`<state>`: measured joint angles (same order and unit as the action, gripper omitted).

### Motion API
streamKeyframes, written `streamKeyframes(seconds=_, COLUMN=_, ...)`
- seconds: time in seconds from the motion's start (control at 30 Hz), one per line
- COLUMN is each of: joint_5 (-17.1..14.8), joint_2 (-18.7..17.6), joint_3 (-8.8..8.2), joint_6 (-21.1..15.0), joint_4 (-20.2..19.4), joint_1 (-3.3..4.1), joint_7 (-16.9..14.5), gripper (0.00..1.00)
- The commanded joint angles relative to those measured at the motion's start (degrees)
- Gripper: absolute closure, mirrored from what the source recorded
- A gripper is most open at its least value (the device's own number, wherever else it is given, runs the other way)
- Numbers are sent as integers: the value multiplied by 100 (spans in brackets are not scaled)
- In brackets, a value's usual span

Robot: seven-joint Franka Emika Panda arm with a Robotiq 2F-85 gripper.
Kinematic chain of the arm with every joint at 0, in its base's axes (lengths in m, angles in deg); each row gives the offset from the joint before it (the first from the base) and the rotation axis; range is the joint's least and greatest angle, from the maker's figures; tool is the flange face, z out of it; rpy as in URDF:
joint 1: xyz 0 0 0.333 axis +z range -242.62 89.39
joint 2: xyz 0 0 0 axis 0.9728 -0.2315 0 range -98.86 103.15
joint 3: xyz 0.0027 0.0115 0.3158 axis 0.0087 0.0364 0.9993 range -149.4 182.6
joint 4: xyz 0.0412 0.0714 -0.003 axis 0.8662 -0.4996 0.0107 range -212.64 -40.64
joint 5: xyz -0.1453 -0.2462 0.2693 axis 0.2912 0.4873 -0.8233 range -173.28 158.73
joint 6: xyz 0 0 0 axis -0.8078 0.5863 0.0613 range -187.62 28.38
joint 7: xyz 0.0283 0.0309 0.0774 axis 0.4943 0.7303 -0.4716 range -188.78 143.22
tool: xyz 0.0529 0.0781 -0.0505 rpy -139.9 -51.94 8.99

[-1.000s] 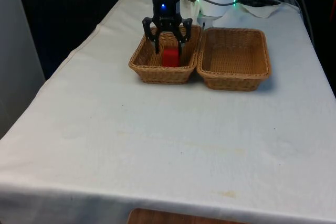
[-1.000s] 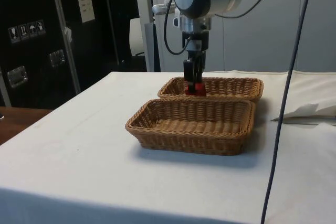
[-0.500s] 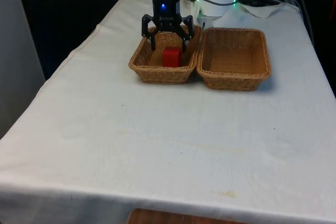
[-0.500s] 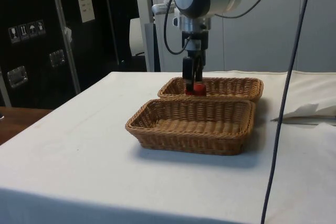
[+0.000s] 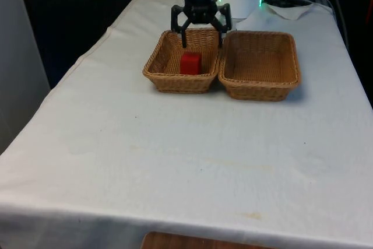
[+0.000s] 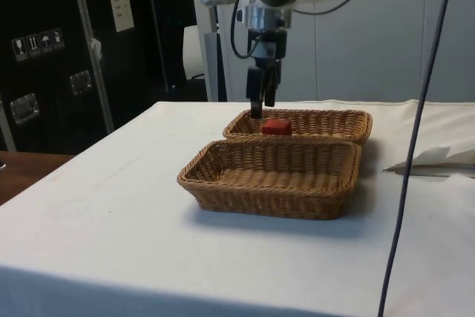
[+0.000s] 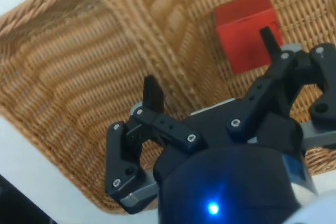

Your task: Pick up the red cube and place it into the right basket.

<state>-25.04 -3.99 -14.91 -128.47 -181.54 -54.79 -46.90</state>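
The hand (image 5: 201, 32) is now hanging open and empty above the front part of the basket at the front view's left (image 5: 157, 73), higher in the frame than a second ago and shifted towards the seam between the two baskets. A second ago its fingers were down inside that basket, straddling the red cube (image 5: 190, 63); half a second ago they were already spreading and lifting. The cube is sitting flat on the wicker floor of the same basket, in the upper middle of the front frame, touched by nothing.

In the side view the hand (image 6: 260, 96) is hovering clear above the far basket (image 6: 356, 125), with the cube (image 6: 277, 126) resting below and just to the right of it in that frame. The near basket (image 6: 215, 176) is holding nothing. In the wrist view the fingers (image 7: 153, 94) are standing wide apart over the shared rims, and the cube (image 7: 245, 29) is lying off to one side of them, not between them.

So the cube is being left behind, not carried. Taken from the robot's own side, the basket holding it would count as the right one, so this is probably a release after placing and the task is looking done. If the basket at the front view's right (image 5: 291, 80) is meant, though, the cube is sitting in the wrong one and nothing is accomplished yet.

The white tabletop (image 5: 175, 144) around the baskets is carrying nothing else nearby.
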Motion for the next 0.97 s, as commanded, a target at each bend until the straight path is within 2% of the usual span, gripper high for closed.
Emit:
streamKeyframes(seconds=0.0, joint_5=298, joint_2=46, joint_3=-17, joint_6=40, joint_4=17, joint_1=52, joint_7=315, gripper=0)
streamKeyframes(seconds=0.03, joint_5=447, joint_2=126, joint_3=52, joint_6=63, joint_4=11, joint_1=40, joint_7=481, gripper=0)
streamKeyframes(seconds=0.07, joint_5=229, joint_2=138, joint_3=103, joint_6=34, joint_4=-11, joint_1=0, joint_7=281, gripper=0)
streamKeyframes(seconds=0.1, joint_5=516, joint_2=166, joint_3=86, joint_6=74, joint_4=11, joint_1=34, joint_7=567, gripper=0)
streamKeyframes(seconds=0.33, joint_5=1071, joint_2=418, joint_3=298, joint_6=206, joint_4=40, joint_1=6, joint_7=1163, gripper=0)
streamKeyframes(seconds=0.37, joint_5=917, joint_2=487, joint_3=315, joint_6=201, joint_4=0, joint_1=0, joint_7=1014, gripper=0)
streamKeyframes(seconds=0.4, joint_5=1134, joint_2=441, joint_3=315, joint_6=223, joint_4=46, joint_1=6, joint_7=1226, gripper=0)
streamKeyframes(seconds=0.57, joint_5=1467, joint_2=516, joint_3=447, joint_6=332, joint_4=138, joint_1=0, joint_7=1581, gripper=0)
streamKeyframes(seconds=0.63, joint_5=1558, joint_2=527, joint_3=487, joint_6=378, joint_4=172, joint_1=-6, joint_7=1679, gripper=0)
streamKeyframes(seconds=0.67, joint_5=1392, joint_2=567, joint_3=510, joint_6=355, joint_4=143, joint_1=0, joint_7=1541, gripper=0)
streamKeyframes(seconds=0.7, joint_5=1604, joint_2=527, joint_3=510, joint_6=407, joint_4=195, joint_1=0, joint_7=1730, gripper=0)
streamKeyframes(seconds=0.87, joint_5=1816, joint_2=544, joint_3=625, joint_6=487, joint_4=258, joint_1=-6, joint_7=1977, gripper=0)
streamKeyframes(seconds=0.9, joint_5=1828, joint_2=550, joint_3=636, joint_6=487, joint_4=258, joint_1=-6, joint_7=1988, gripper=0)
streamKeyframes(seconds=0.93, joint_5=1702, joint_2=567, joint_3=653, joint_6=481, joint_4=246, joint_1=0, joint_7=1891, gripper=0)
